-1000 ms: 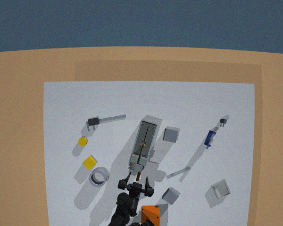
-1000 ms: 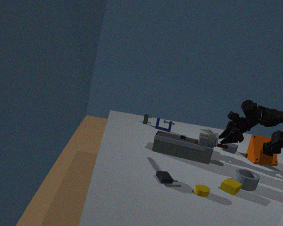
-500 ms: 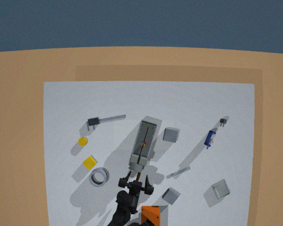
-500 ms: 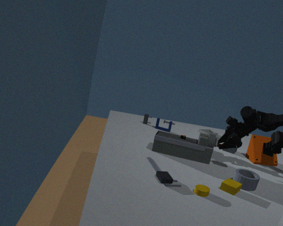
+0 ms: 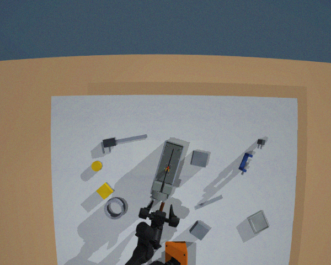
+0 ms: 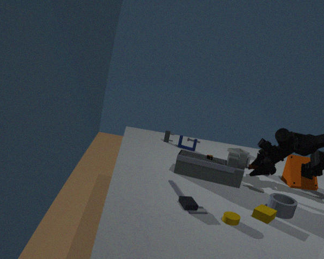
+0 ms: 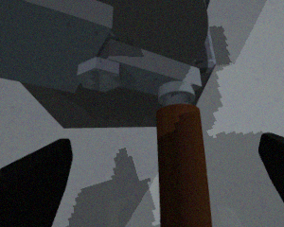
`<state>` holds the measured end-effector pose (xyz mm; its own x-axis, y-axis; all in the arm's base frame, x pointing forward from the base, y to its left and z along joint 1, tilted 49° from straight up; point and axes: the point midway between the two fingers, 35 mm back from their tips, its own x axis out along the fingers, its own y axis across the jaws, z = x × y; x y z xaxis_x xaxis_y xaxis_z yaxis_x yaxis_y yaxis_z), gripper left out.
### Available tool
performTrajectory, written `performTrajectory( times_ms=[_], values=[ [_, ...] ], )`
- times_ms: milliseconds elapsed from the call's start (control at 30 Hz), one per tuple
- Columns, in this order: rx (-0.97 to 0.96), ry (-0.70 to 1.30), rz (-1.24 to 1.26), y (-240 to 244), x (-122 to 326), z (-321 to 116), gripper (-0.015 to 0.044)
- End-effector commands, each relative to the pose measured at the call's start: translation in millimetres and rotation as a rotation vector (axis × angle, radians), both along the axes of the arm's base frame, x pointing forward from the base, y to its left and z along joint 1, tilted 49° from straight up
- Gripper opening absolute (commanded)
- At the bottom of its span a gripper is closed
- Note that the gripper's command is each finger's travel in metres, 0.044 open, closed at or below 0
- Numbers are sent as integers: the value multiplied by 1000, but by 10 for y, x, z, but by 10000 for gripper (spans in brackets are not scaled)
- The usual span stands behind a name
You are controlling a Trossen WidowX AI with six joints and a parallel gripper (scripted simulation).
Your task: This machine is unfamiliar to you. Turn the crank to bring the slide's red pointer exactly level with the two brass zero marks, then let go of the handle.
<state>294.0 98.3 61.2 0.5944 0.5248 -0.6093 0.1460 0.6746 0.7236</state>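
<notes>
The grey machine (image 5: 159,186) (image 6: 207,172) has a long open channel. A small red pointer (image 5: 167,168) sits in it near small yellow marks, also seen in the exterior view; whether they are level is too small to tell. The crank's brown-orange handle (image 5: 161,206) (image 6: 252,167) (image 7: 184,165) sticks out from the machine's near end, joined to a grey crank arm (image 7: 151,73). My gripper (image 5: 161,203) (image 6: 251,170) (image 7: 167,146) is open around the handle. In the wrist view the handle stands between the fingers with a gap on each side, nearer the right finger.
A grey ring (image 5: 107,209) (image 6: 282,209), a yellow block (image 5: 104,190) (image 6: 264,213) and a yellow disc (image 5: 96,165) (image 6: 231,218) stand left of the machine. Grey blocks (image 5: 199,158) (image 5: 199,229) lie right of it. An orange wedge (image 5: 175,250) (image 6: 298,174) stands near the arm.
</notes>
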Motion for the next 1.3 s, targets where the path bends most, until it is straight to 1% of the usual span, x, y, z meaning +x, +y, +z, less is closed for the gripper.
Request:
performTrajectory(
  times_ms=[0, 467, 767, 1267],
  values=[
    [-1, 3, -6, 4, -14, -28, 361],
    [-1, 3, -6, 4, -14, -28, 0],
    [-1, 3, -6, -4, -18, -25, 0],
    [-2, 3, -6, -181, 0, 72, 0]
  ],
)
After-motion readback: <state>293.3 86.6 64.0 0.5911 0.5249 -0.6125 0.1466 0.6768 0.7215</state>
